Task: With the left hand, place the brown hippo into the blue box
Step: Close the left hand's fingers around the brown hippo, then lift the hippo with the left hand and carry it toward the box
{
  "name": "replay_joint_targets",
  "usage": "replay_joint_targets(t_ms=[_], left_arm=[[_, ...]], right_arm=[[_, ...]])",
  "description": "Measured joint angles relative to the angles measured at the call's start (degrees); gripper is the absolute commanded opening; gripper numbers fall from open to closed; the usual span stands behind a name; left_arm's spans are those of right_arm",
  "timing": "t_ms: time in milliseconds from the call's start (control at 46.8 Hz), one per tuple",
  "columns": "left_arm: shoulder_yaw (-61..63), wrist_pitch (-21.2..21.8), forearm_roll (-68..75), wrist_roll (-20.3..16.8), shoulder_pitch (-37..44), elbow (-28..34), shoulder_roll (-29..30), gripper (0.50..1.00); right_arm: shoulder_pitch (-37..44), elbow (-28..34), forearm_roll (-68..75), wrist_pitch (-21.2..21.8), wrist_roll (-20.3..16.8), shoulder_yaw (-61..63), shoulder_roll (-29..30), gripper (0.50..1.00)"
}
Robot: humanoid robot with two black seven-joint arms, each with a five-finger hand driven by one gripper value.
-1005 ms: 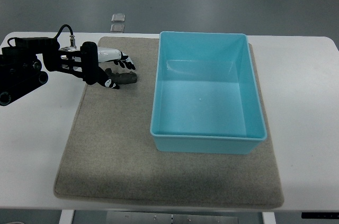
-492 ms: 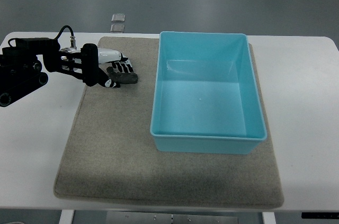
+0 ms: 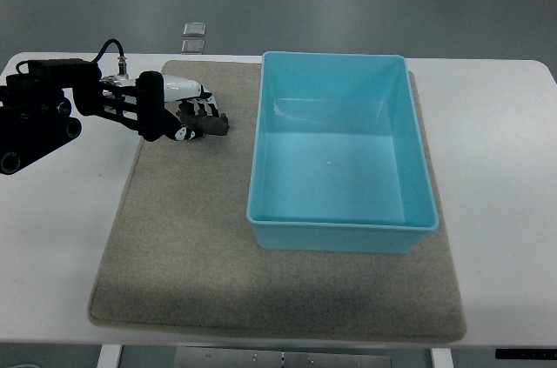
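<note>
The brown hippo, a small dark brownish soft toy [image 3: 211,125], lies on the far left part of the grey felt mat [image 3: 191,246], just left of the light blue rectangular plastic box [image 3: 341,222] and apart from it by a narrow strip of bare mat. The left hand, black-jointed with a white back plate [image 3: 183,116], reaches in from the picture's left edge and sits right over the toy; its dark fingers [image 3: 201,109] are curled down onto the hippo's far side, with the thumb on the near side, closed around it, though how firm the hold is cannot be read from above. Much of the toy shows between the fingers and thumb, and its right end shows past the fingers.

The box stands upright and open, its rim unbroken all round, its left wall nearest the hand. Its floor is bare, so the whole inside is free. Its far rim lies close to the mat's far edge and its right wall near the mat's right edge. In front of the box and the hand the mat runs wide and bare towards the near edge.

The mat rests on a white table [image 3: 505,211], with bare white margins left and right. Beyond the table's far edge is a grey floor, where two small clear square pieces [image 3: 193,36] lie just past the table.
</note>
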Motion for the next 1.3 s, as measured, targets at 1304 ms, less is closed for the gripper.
replay_joint_targets(t_ms=[1304], left_arm=[[-0.3,-0.3,-3.1,-0.2,-11.8,-3.3,7.7,0.500]], right_arm=[[0.0,0.0,0.0,0.0,0.0,0.0,0.0,0.936]])
